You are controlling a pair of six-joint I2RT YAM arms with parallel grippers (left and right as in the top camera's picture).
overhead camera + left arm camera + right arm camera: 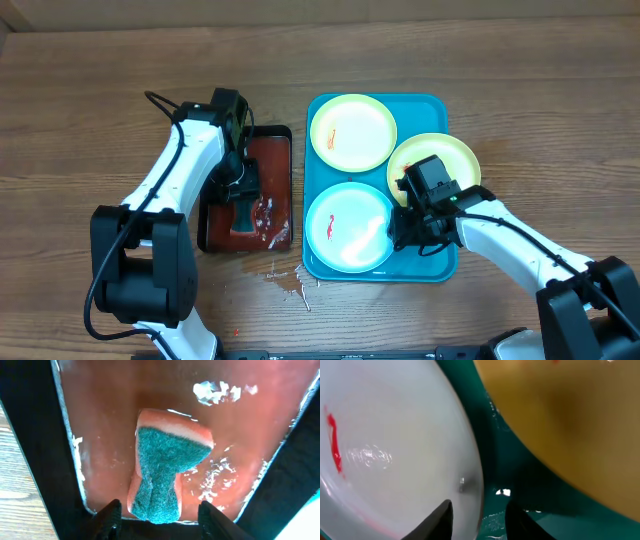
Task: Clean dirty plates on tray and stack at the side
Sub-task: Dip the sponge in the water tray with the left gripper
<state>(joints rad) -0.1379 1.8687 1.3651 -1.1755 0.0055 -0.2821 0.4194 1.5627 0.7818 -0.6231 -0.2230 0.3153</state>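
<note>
Three pale plates lie in the turquoise tray point(445, 262): one at the back left point(352, 131), one at the back right point(452, 150), one in front point(345, 228) with a red smear point(334, 442). My right gripper point(405, 228) point(480, 507) stands open astride the front plate's point(395, 435) right rim, one finger over the plate, the other over the tray floor point(495, 460). My left gripper point(243, 205) point(159, 510) is open above an orange sponge with a green pad point(167, 460); both fingers stand apart from it.
The sponge lies in a black-rimmed dark red tray point(275, 150) point(100, 420) holding water and foam, left of the turquoise tray. Spilled water point(285, 275) marks the wooden table in front of the two trays.
</note>
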